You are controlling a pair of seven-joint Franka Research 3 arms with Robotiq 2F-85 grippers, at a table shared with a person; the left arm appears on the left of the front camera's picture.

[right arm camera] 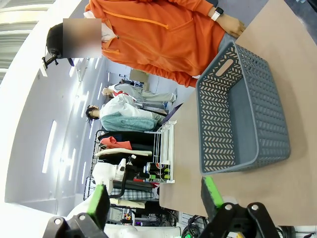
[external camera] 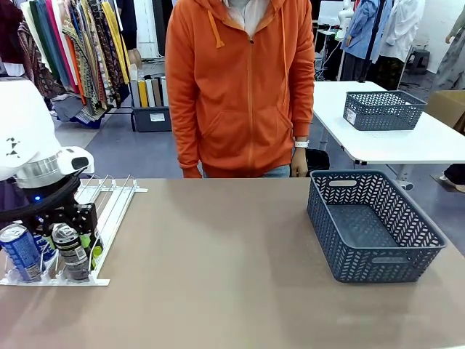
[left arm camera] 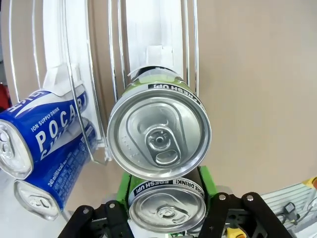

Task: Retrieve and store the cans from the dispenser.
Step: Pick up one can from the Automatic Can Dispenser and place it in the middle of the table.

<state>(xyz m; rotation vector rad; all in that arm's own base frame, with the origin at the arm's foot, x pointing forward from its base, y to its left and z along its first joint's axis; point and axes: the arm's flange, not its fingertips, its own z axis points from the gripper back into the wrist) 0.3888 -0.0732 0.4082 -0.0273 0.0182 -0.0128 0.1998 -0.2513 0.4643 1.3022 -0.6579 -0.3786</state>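
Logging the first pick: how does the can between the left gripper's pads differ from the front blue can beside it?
The gripped can wears a green label with a black-lettered white band; the front blue can has white lettering. The gripped can sits between the left gripper's green pads; the front blue can stands free. Both have silver tops and stand in the dispenser.

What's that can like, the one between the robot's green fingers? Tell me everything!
The can is slim metal with a shiny silver top, its pull tab flat and unopened. A white band under the rim says FRESH UP DRINK in black. It stands upright at the front of a white rack lane, with a matching can right behind it. The left gripper has its green pads against two opposite sides; the rest is hidden.
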